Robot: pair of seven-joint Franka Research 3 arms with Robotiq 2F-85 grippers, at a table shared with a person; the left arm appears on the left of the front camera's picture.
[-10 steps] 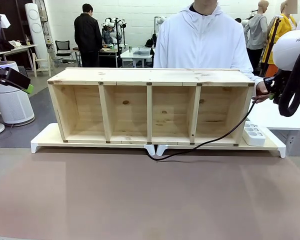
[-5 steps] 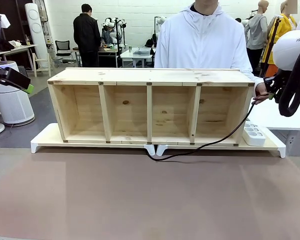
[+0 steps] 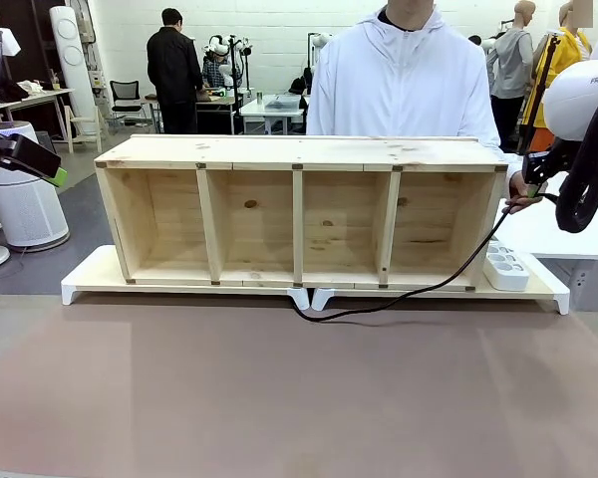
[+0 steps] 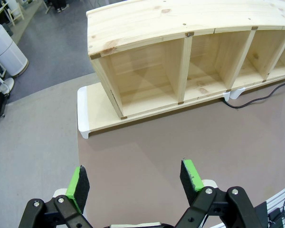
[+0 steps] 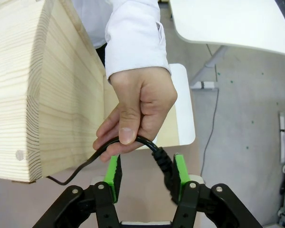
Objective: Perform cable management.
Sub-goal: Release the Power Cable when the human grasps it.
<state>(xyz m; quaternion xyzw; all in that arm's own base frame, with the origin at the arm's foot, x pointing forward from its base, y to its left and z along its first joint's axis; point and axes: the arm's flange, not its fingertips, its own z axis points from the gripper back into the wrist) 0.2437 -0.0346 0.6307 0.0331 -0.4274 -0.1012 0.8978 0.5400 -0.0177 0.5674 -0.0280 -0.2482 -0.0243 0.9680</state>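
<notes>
Long pale pine shelf unit with four open compartments (image 3: 299,209) sits on two pale wooden riser boards with white plastic feet, open side toward the robot, across the brown table mat (image 3: 299,398).

Person in a white hooded jacket (image 3: 404,80) stands behind the shelf; the person's hand (image 5: 140,111) reaches round its right end and pinches the cord between thumb and curled fingers, apparently to take it from the robot or steady it there.

White rectangular power strip (image 3: 506,267) lies on the right-hand riser, just beside the shelf end.

Thin black flexible cable (image 3: 419,290): one loop on the mat by the gap between the risers, then it climbs rightward past the last compartment to the hand at the shelf's upper right corner. Plug end (image 5: 164,164) lies between the right gripper's pads.

Right gripper (image 5: 145,173): jaws parted, one green pad near or against the plug, the other clear of it; the hand bears the cord. Handover judged in progress.

Left gripper (image 4: 135,179): released, nothing between its pads, parked high off the shelf's left end, out of the way.
</notes>
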